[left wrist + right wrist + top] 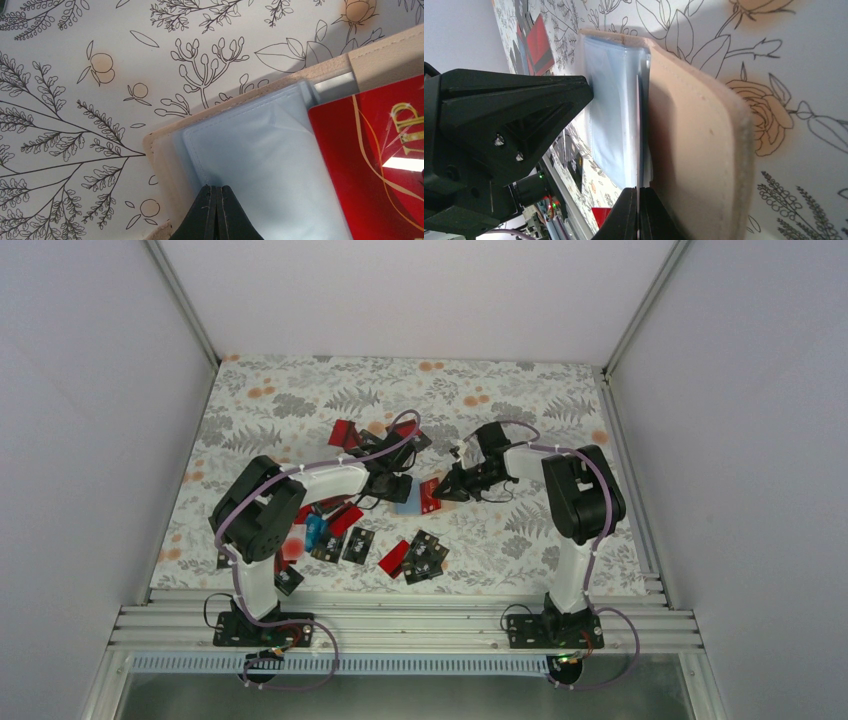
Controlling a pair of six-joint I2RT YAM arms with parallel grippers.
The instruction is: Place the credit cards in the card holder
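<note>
Red card [360, 165] partly in holder [408, 502], pinched edge-on by right hand [639, 210]; left hand [216, 210] pressed together, tip pinning holder. Many cards [358, 543] left near holder on counter [520, 390].

We look down on the whole table [300, 410] from above and behind the arm bases, far enough off that both arms fit in view. Our left wrist camera hangs very close over the open card holder [260, 150], facing almost straight down, with the left gripper [217, 200] at the bottom edge. Our right wrist camera sits low and rolled sideways, looking along the table at the card holder [694, 130] edge-on, right gripper [639, 200] at the bottom. All three views share the card holder [408, 504]. The top and left wrist views share the red card [430, 495] [370, 165], and the right wrist view also catches the left gripper [584, 95].
</note>
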